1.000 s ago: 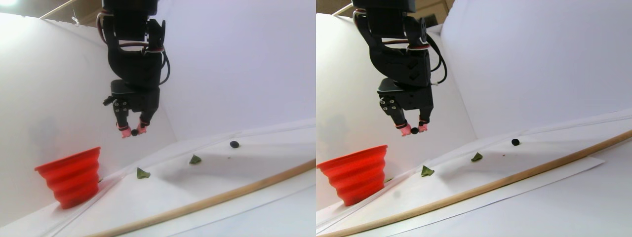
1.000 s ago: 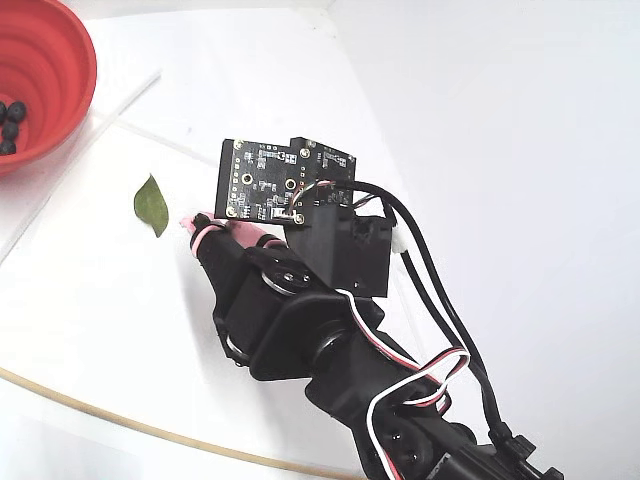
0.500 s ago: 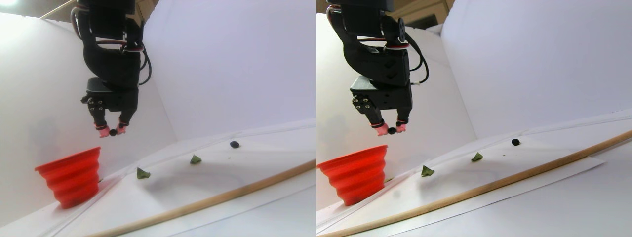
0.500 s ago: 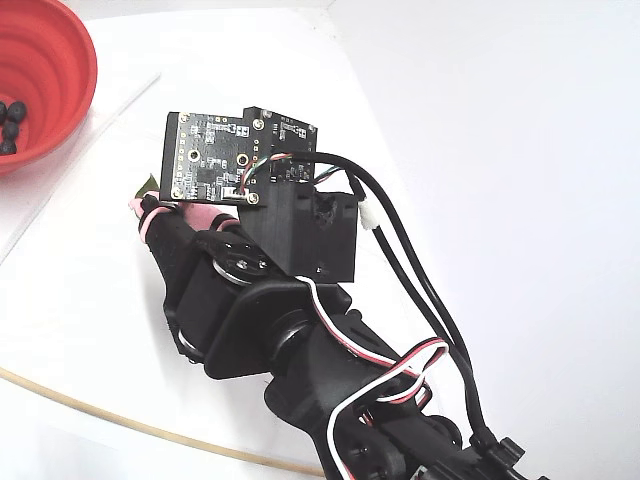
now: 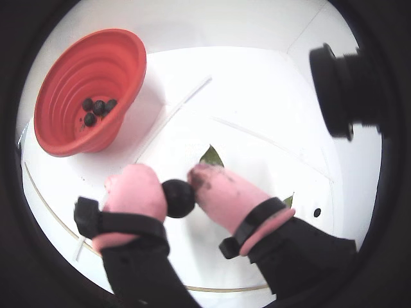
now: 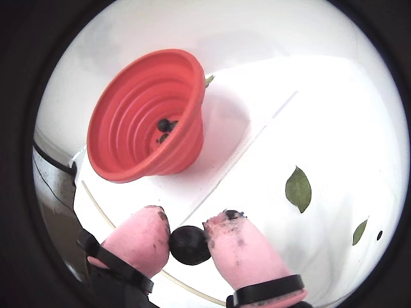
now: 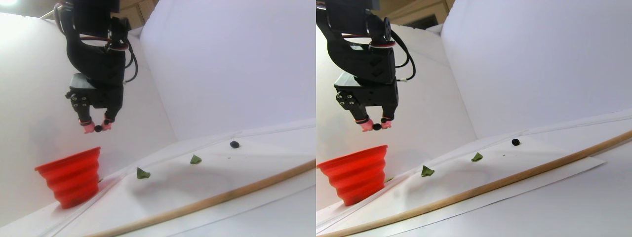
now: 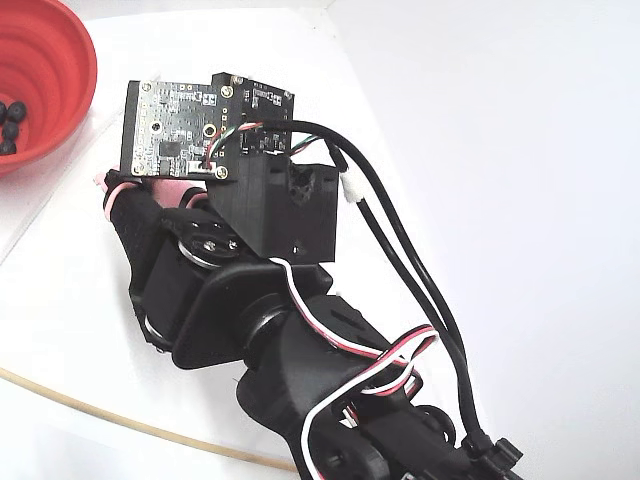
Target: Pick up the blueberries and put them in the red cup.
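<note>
A single blueberry sits pinched between the pink-tipped fingers of the end effector, which is closed on it in mid-air, above and just to the right of the red cup in the stereo pair view. Other blueberries lie in the cup's bottom; another dark berry, or so it appears, rests far off on the white bench. Two green leaves lie on the bench between cup and that berry. A thin wooden rod runs across the foreground. In the fixed view, the arm's circuit board partly hides the fingertips.
</note>
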